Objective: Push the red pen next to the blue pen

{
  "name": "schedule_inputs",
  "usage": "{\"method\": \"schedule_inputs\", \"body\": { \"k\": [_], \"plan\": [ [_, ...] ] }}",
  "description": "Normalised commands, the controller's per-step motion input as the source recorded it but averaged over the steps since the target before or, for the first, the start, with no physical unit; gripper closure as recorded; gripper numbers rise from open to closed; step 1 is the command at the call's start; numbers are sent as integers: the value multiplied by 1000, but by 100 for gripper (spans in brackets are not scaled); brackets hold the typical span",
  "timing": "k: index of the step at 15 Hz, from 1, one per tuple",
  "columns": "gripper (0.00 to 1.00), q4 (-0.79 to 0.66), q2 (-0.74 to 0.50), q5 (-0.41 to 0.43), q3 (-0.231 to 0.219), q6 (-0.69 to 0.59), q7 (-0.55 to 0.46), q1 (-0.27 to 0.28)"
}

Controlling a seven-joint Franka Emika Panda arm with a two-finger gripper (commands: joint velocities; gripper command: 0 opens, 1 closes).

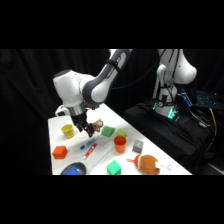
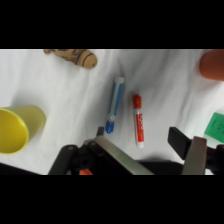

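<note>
My end effector (image 2: 150, 150) hangs above the white bench (image 2: 60, 85), fingers spread wide and holding nothing. Just beyond the fingertips, at twelve o'clock in the wrist view, the red pen (image 2: 138, 121) lies flat. The blue pen (image 2: 114, 105) lies just beside it at nine o'clock, roughly parallel and not touching. A yellow cup (image 2: 17, 129) stands farther toward nine o'clock.

No legible text, apparently.
</note>
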Motion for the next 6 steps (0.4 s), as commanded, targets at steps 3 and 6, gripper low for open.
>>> {"method": "schedule_inputs", "body": {
  "k": [3,6],
  "plan": [
    [0,665,-110,-37,-156,-845,215,77],
    [0,648,77,-46,-124,-632,262,109]
  ]
}}
